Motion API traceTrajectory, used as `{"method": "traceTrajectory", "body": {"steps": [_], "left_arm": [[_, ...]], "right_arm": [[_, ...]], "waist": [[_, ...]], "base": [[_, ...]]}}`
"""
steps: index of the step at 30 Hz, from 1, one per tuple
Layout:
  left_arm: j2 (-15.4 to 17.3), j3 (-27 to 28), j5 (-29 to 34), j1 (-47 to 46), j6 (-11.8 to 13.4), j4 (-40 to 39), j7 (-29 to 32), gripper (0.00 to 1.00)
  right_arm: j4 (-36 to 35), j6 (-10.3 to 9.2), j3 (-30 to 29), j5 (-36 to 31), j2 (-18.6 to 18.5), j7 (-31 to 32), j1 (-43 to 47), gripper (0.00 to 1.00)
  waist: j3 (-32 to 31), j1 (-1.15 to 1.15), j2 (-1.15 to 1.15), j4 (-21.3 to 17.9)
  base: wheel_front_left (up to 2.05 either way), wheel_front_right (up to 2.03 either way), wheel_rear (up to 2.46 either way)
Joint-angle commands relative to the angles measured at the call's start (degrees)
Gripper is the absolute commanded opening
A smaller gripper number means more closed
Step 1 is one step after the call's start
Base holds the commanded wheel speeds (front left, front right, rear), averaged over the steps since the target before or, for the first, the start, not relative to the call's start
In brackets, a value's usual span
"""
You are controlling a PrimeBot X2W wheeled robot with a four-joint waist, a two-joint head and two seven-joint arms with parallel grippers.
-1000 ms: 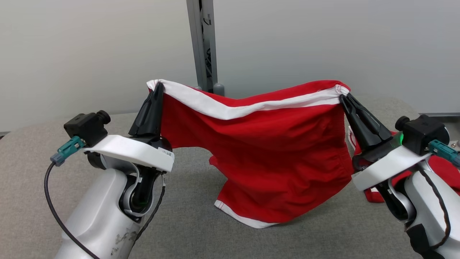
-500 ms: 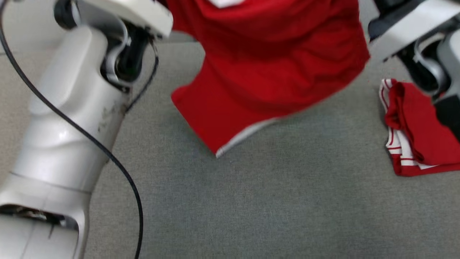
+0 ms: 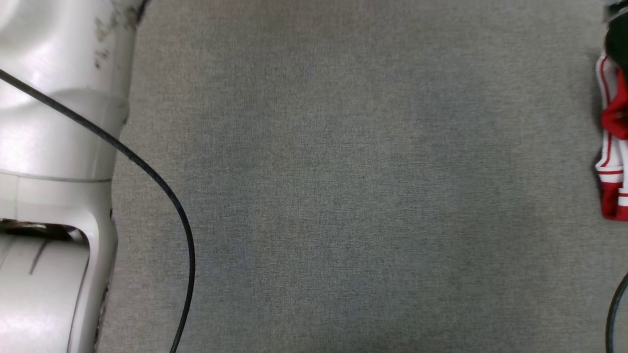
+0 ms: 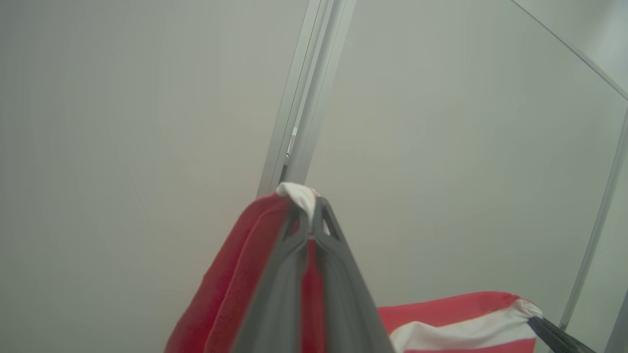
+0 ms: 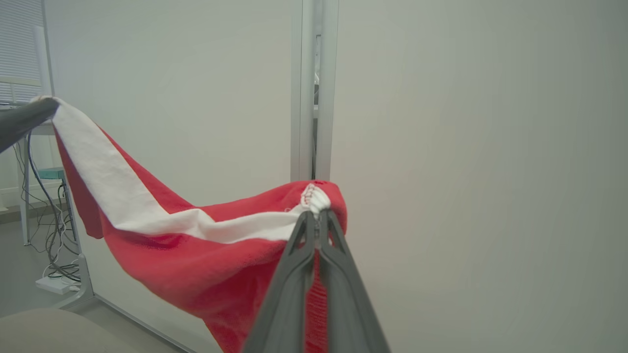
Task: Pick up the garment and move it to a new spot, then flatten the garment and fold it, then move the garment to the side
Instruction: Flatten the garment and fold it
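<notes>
The red shorts (image 5: 196, 245) hang in the air, sagging between two grippers. The left gripper (image 4: 310, 208) and right gripper (image 5: 316, 215) each have fingers clamped on a white corner, at nine and three o'clock. The cloth looks light, soft and floppy, so those corners seem the best hold.

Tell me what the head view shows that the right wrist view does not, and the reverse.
Head view: the pale left arm with a black cable across it, and a folded red and white cloth lying at the right edge. Right wrist view: the red garment hanging in the air, the right fingers shut on its white band, and a wall post behind. Both: the grey table; the wrist view has what I think is a corner of it at the lower left.
</notes>
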Motion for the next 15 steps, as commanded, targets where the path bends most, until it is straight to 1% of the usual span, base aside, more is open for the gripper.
{"method": "traceTrajectory", "body": {"steps": [1, 3, 5, 7, 12, 15], "left_arm": [[0.3, 0.6, 0.6, 0.9, -0.4, 0.4, -0.2, 0.00], [0.1, 0.7, 1.1, 2.7, -1.0, 2.2, -0.2, 0.00], [-0.1, -1.3, 0.3, 4.7, -1.8, 5.0, -0.2, 0.00], [0.0, -2.9, -0.8, 5.8, -2.1, 7.5, -0.2, 0.00], [-0.1, -6.3, -2.0, 9.5, -1.6, 12.2, -0.2, 0.00], [0.0, -7.5, -2.7, 11.1, -1.8, 13.7, -0.2, 0.00]], "right_arm": [[0.3, -0.01, -0.4, -0.3, -0.1, -0.2, 1.2, 0.00], [1.2, -0.01, -0.3, 0.1, 0.4, -0.2, 2.8, 0.00], [2.1, -0.01, -0.5, 0.9, 0.7, -0.2, 4.7, 0.00], [3.2, -0.01, -1.8, 2.0, 0.8, -0.2, 6.7, 0.00], [4.3, -0.01, -1.8, 3.0, 0.6, -0.2, 12.8, 0.00], [4.8, -0.01, -1.9, 4.2, 0.7, -0.2, 16.2, 0.00]], "waist": [[2.1, 0.00, 0.00, 0.7], [3.4, 0.00, 0.00, 1.3], [4.5, 0.00, 0.00, 1.7], [5.2, 0.00, 0.00, 2.3], [5.5, 0.00, 0.00, 3.5], [4.7, 0.00, 0.00, 3.8]], "base": [[0.00, 0.00, 0.00], [0.00, 0.00, 0.00], [0.00, 0.00, 0.00], [0.00, 0.00, 0.00], [0.00, 0.00, 0.00], [0.00, 0.00, 0.00]]}}
